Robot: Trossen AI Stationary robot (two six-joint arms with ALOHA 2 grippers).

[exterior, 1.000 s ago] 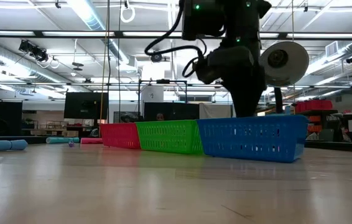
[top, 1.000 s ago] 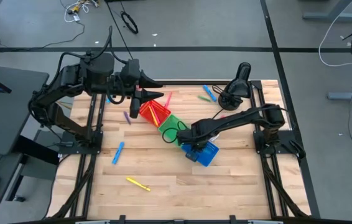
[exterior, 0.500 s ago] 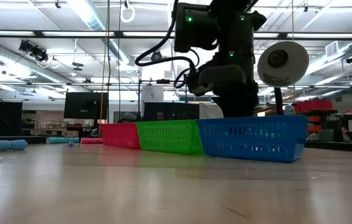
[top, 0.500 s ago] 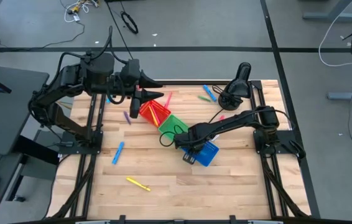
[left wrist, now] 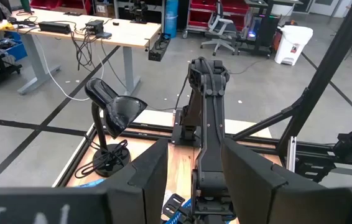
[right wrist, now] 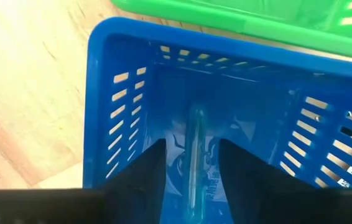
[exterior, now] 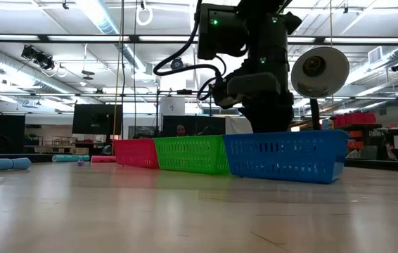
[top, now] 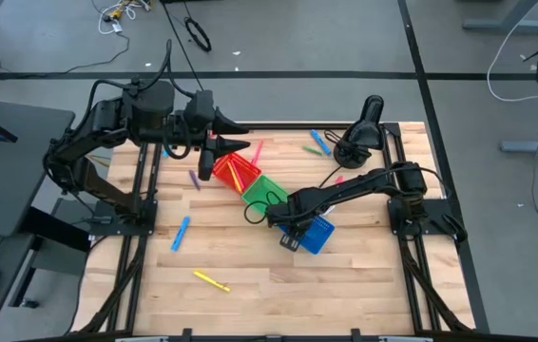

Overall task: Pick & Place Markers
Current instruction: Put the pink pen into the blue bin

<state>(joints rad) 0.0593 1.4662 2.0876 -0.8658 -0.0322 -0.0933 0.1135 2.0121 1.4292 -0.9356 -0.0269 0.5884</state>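
Seen from above, at the middle of the frame: right gripper [right wrist: 191, 146] lowered into the blue slotted plastic bin [right wrist: 101, 124], fingers [right wrist: 148, 171] standing apart. Between them, touching neither, a thin blue marker [right wrist: 196, 124] lying along the bin floor. On that floor also a pale printed label, too blurred to read.

Across the middle of the low view, lined up side by side and touching: red slotted plastic bin [exterior: 136, 152], green slotted plastic bin [exterior: 188, 154], then the blue one at the right.

Upper left in the high view: left gripper [left wrist: 193, 165] hanging above the far end of the red bin, fingers parted with nothing between them. Inside that bin, markers, at least one of them yellow.

Scattered on the pale wooden table [top: 345, 285]:
- blue marker [top: 182, 233], lower left;
- yellow marker [top: 210, 281], below it, near the bottom;
- purple marker [top: 194, 180], just left of the red bin;
- pink marker [top: 256, 150], just above the red bin;
- blue marker [top: 319, 141] and green marker [top: 313, 150], close together, upper right of centre.

At the upper right, a black hooded device on a stand [top: 369, 119]. White marks on the left wrist's casing cropped, unreadable.
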